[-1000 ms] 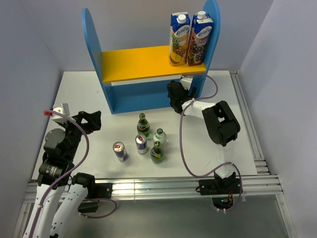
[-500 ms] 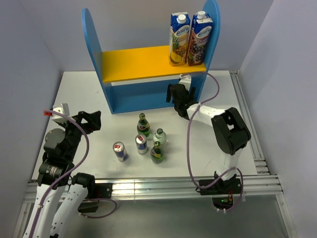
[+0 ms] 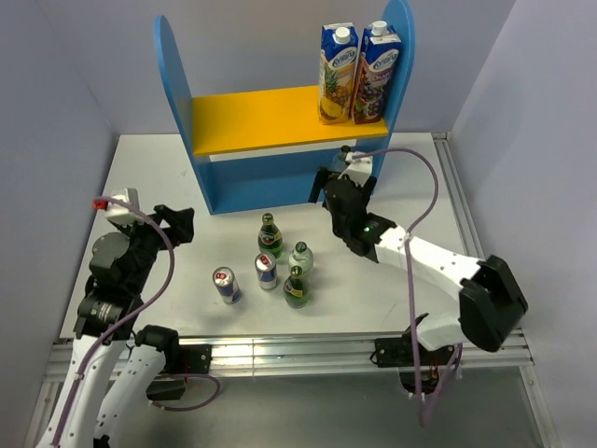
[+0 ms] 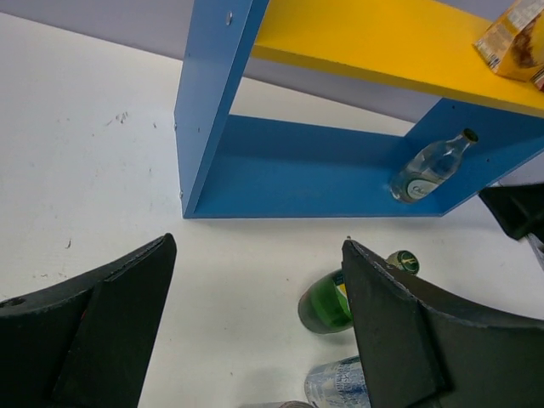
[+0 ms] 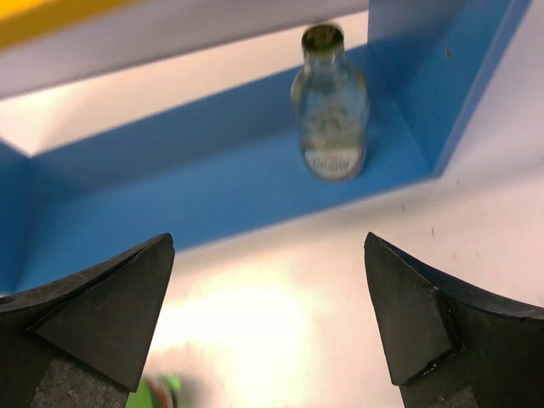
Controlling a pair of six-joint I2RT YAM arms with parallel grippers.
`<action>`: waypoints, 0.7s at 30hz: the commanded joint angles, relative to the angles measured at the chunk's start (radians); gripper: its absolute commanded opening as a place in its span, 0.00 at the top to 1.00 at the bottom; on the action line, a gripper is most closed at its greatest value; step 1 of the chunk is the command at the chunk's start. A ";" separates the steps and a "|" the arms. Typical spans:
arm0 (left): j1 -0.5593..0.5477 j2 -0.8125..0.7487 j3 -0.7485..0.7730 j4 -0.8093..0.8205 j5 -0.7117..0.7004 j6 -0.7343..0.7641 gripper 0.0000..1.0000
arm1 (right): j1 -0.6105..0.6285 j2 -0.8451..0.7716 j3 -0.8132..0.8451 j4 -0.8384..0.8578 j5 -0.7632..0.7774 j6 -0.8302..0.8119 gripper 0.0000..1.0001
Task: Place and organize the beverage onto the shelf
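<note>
My right fingers (image 5: pixel 85 314) were apart, holding nothing, facing the clear bottle (image 5: pixel 330 102) on the shelf (image 5: pixel 212 183). The other clear bottle (image 3: pixel 299 254) stood upright behind them, nearer this arm.

The fingers (image 5: pixel 93 314) of my right end effector (image 5: pixel 269 246) look like matt black plastic. The shelf (image 3: pixel 252 121) has smooth, matt painted boards. The clear bottle (image 5: pixel 330 110) in it is glossy glass, like the green bottles (image 3: pixel 270 235). The cans (image 3: pixel 225 285) have a metal sheen. The white desk (image 4: pixel 85 153) is matt and faintly scuffed.
</note>
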 commanded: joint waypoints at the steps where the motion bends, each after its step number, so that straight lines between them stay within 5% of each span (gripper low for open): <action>1: 0.007 0.076 0.022 0.032 0.036 0.010 0.15 | 0.062 -0.119 -0.067 -0.110 0.087 0.050 0.00; 4: -0.001 0.160 0.058 -0.004 -0.031 -0.021 0.12 | 0.116 -0.254 -0.138 -0.176 0.088 0.092 0.00; 8: -0.128 0.265 0.124 -0.067 -0.294 -0.105 0.09 | 0.199 -0.444 -0.219 -0.259 0.113 0.161 0.00; 15: -0.693 0.408 0.136 -0.179 -0.769 -0.359 0.07 | 0.332 -0.527 -0.232 -0.455 0.142 0.293 0.00; 21: -0.915 0.372 -0.006 -0.375 -0.886 -0.763 0.09 | 0.429 -0.600 -0.279 -0.583 0.199 0.378 0.00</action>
